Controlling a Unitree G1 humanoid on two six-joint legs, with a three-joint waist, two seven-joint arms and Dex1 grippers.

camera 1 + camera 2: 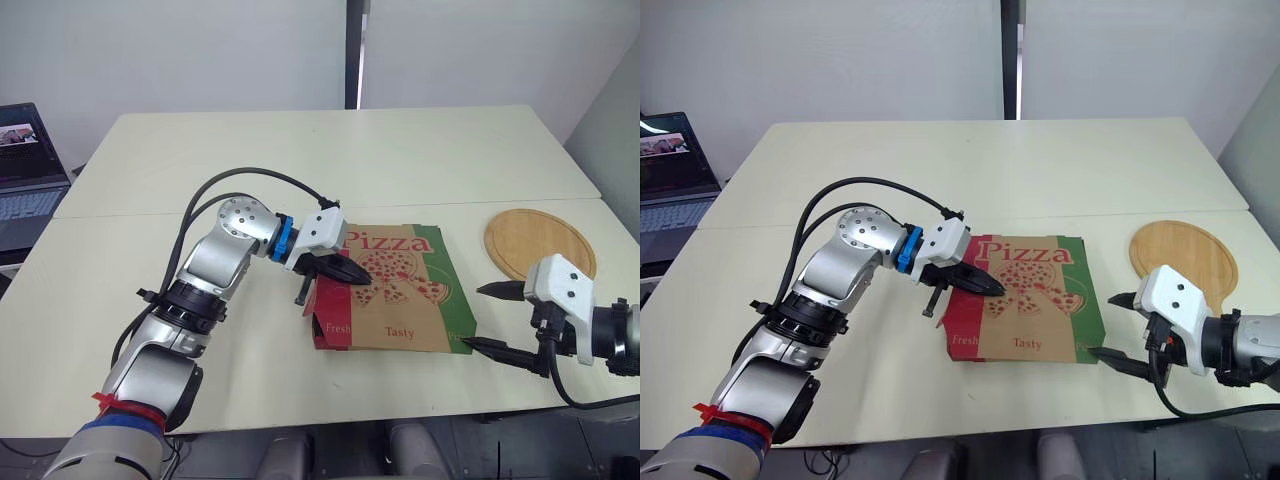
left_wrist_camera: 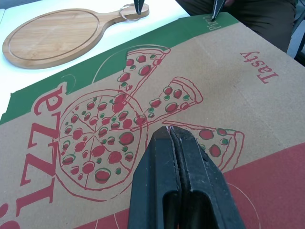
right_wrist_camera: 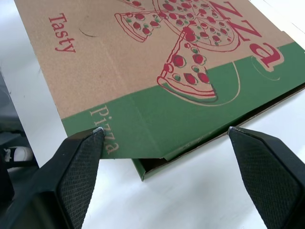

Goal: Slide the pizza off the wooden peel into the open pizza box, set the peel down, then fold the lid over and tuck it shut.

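The pizza box [image 1: 400,300] lies in the middle of the table with its printed lid folded down; the lid's right edge [image 3: 190,148] stands slightly raised, leaving a gap. My left gripper [image 1: 362,274] is shut, its fingertips hovering above the lid's left part [image 2: 167,131]. My right gripper [image 1: 493,318] is open just off the box's right front corner, one fingertip [image 3: 95,133] close by the green edge. The wooden peel [image 1: 540,242] lies flat on the table to the right of the box, with nothing on it.
A laptop [image 1: 28,175] sits open at the table's far left edge. The table's front edge runs close below the box. Wide bare tabletop [image 1: 330,150] stretches behind the box.
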